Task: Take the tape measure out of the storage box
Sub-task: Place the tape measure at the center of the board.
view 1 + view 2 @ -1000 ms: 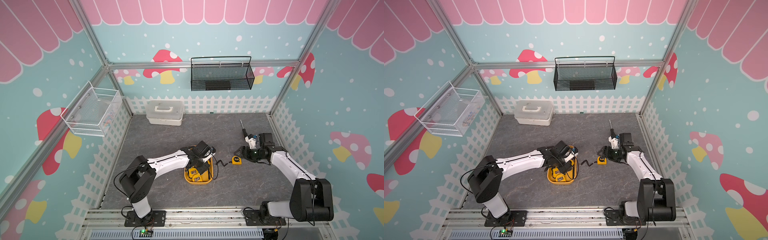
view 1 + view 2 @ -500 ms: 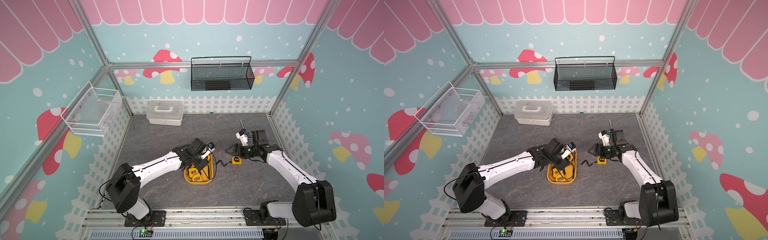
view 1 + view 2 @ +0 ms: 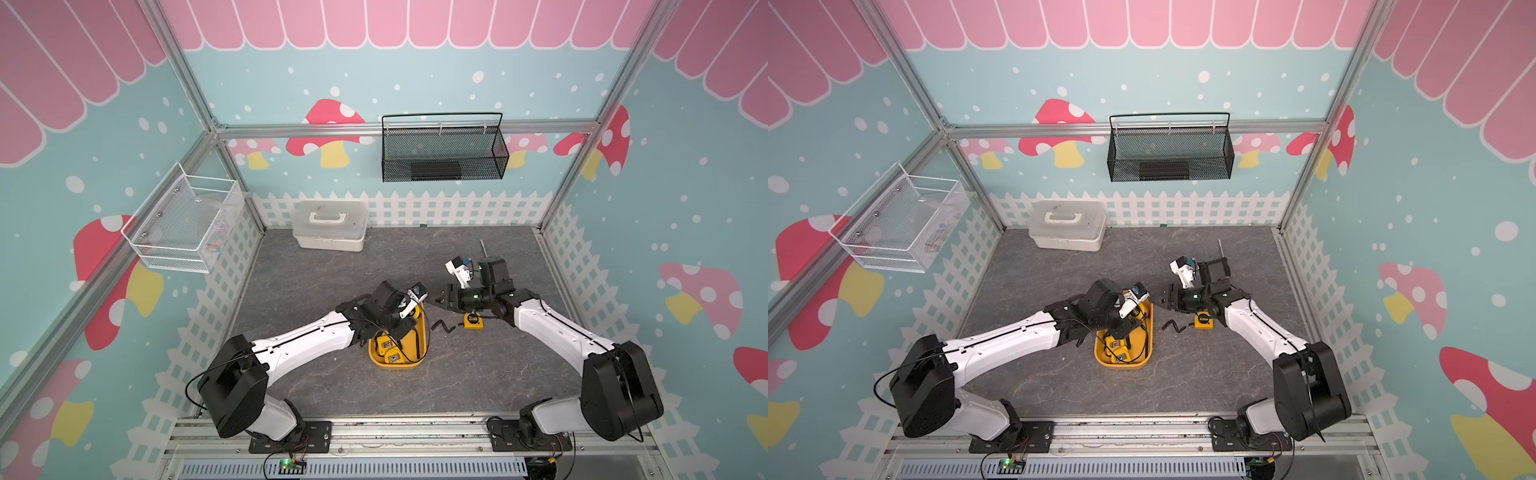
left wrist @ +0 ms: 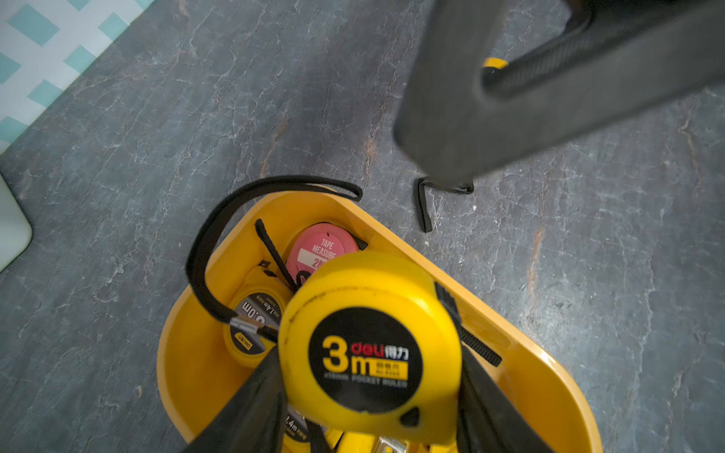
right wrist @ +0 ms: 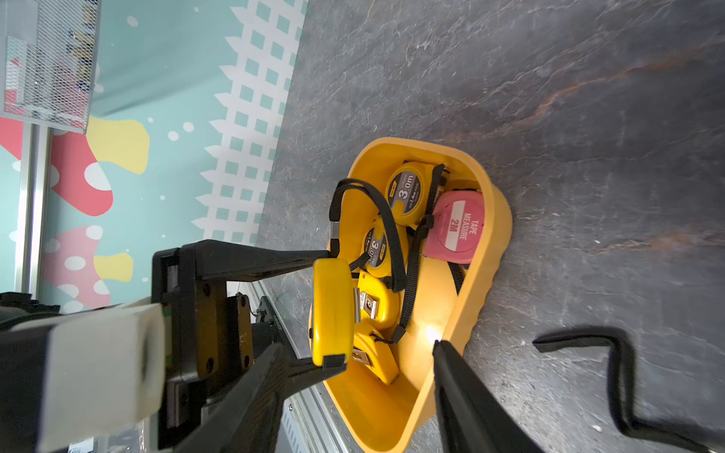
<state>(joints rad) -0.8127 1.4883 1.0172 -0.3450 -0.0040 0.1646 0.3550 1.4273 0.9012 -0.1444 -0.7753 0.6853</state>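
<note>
The storage box is a shallow yellow tray in mid-table. My left gripper hangs over it, shut on a yellow 3 m tape measure raised above the tray. Inside the storage box lie a pink 2M tape measure and several yellow ones with black straps. My right gripper stands open by the tray's far end, holding nothing. Another yellow tape measure lies on the table under the right wrist.
A black strap trails from the tape measure on the table towards the tray. A white lidded case sits at the back. A black mesh basket and a white wire basket hang on the walls. A thin tool lies back right.
My right gripper has swung left from the tape measure on the table to the tray's far end, its jaws narrowing somewhat. The left arm shifted its pose, still gripping over the tray.
</note>
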